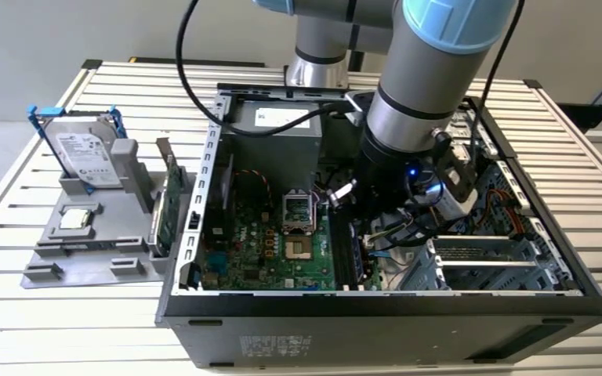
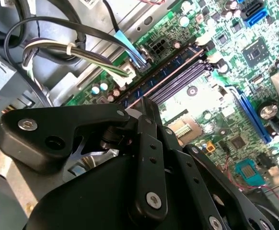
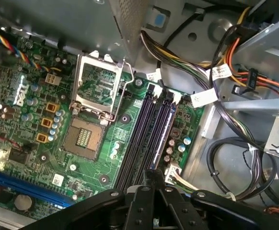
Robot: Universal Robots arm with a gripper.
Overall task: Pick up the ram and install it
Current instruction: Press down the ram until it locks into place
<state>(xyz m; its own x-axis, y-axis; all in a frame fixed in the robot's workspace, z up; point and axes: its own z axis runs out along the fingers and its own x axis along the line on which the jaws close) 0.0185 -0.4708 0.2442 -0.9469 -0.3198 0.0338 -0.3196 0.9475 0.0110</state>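
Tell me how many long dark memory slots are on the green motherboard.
4 that I can make out: the long dark memory slots lie side by side beside the open metal processor socket; their near ends pass behind the gripper.

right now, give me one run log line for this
gripper | inside pc case, just above memory slots | ram: cannot tell if held or seated
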